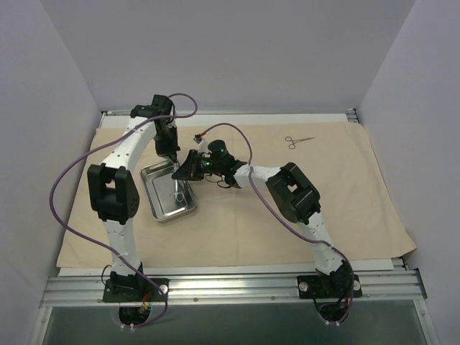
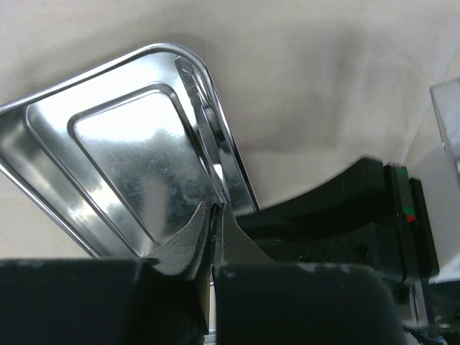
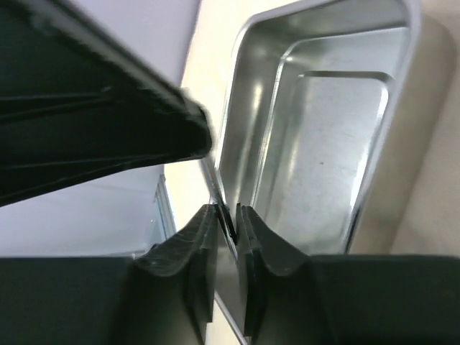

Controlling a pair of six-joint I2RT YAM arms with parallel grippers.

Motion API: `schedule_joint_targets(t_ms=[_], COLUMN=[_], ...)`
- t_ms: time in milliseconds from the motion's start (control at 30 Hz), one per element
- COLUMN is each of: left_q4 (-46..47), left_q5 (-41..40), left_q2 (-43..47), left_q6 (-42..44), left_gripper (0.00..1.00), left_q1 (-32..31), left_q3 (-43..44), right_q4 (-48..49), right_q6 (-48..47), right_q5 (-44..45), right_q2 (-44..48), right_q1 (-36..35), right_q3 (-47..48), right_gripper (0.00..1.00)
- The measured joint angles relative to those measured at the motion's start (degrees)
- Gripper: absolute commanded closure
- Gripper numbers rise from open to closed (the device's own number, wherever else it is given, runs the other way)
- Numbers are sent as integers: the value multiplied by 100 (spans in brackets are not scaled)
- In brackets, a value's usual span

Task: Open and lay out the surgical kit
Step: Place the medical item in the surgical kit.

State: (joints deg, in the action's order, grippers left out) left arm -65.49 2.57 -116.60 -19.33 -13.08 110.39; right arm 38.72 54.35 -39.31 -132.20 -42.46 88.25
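The beige cloth wrap (image 1: 287, 208) lies spread flat over the table. The shiny steel tray (image 1: 159, 195) sits on it left of centre. A thin metal instrument (image 1: 177, 194) lies inside the tray, against its wall in the left wrist view (image 2: 208, 129). A second instrument (image 1: 298, 141) lies on the cloth at the far right. My left gripper (image 1: 173, 164) points down at the tray's far right corner, its jaws (image 2: 215, 210) shut on another metal instrument (image 2: 233, 172). My right gripper (image 1: 185, 172) meets the same instrument from the right, its fingers (image 3: 228, 215) closing around it.
White walls stand left, right and behind. A metal rail (image 1: 230, 287) runs along the near table edge, holding both arm bases. The left arm's purple cable (image 1: 61, 187) loops out to the left. The two gripper heads are close together over the tray's right rim.
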Motion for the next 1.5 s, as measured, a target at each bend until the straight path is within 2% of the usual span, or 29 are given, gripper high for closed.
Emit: schedule_joint_targets(t_ms=[33, 200, 233, 267, 300, 367, 467, 500, 633, 733, 933, 1067, 1200, 1500], left_q4=[4, -149, -192, -214, -251, -310, -319, -334, -289, 153, 1456, 2389, 3051, 4024], left_q5=[11, 50, 63, 83, 103, 142, 146, 144, 142, 463, 2129, 3049, 3648, 4446], left_q2=[0, -28, -50, -74, -111, -197, -227, -227, -138, 297, 1598, 1886, 1869, 1563], left_q6=[4, 44, 52, 55, 66, 81, 37, 42, 79, 170, 190, -72, -321, -793], left_gripper=[98, 98, 94, 87, 75, 45, 34, 23, 21, 21, 21, 20, 20, 22], left_q1=[0, 22, 22, 24, 28, 39, 61, 76, 149, 205, 240, 223, 208, 76], left_q3=[2, 142, 221, 295, 396, 614, 833, 907, 957, 284, -1792, -2457, -2575, -2457], right_q4=[94, 319, 369, 398, 435, 483, 448, 424, 197, -214, -831, -807, -702, -535], right_q6=[13, 120, 125, 129, 140, 175, 205, 205, 173, 63, -44, -35, -22, 175], right_q5=[-94, -315, -356, -376, -407, -422, -431, -439, -470, -498, -538, -553, -632, -828], right_q2=[2, 0, 0, 0, 2, 7, 13, 26, 149, 319, 1054, 1665, 2011, 2022], right_q1=[0, 9, 24, 59, 90, 153, 273, 323, 581, 813, 1410, 1720, 1775, 1827], right_q3=[2, 17, 24, 26, 35, 37, 7, -26, -205, -227, -232, -348, -385, -387], right_gripper=[100, 100, 100, 100, 100, 100, 100, 100, 100, 100, 100, 100, 100, 100])
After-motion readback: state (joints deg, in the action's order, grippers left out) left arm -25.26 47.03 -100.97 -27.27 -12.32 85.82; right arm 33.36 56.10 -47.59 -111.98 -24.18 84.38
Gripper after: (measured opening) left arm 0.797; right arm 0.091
